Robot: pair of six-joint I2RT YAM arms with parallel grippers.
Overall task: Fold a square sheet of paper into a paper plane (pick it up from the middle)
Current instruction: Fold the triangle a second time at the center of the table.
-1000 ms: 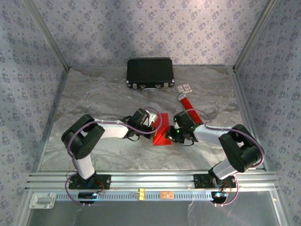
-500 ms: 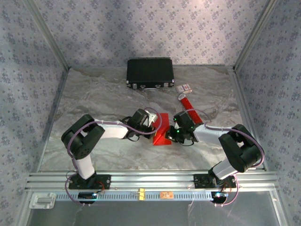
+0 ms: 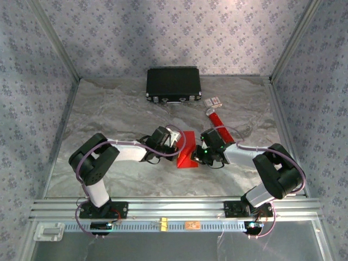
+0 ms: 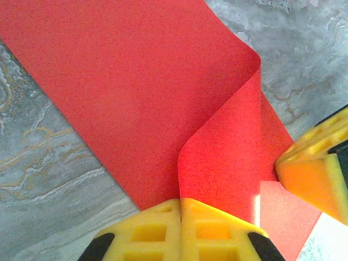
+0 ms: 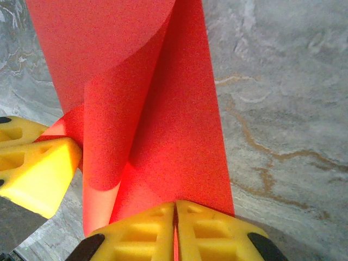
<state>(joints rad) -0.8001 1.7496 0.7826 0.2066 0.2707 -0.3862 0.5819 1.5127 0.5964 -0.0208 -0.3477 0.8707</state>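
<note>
Left gripper (image 4: 181, 220) is pinching the paper (image 4: 136, 81), fingers closed on it | right gripper (image 5: 175, 223) is at its other edge, slightly open | paper is curling up between them, midway across the worktop (image 3: 109, 109), nearer its front edge

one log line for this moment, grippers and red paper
left gripper: shut on square sheet of paper | right gripper: slightly open at same sheet | sheet: flap curled over, not pressed flat
</note>
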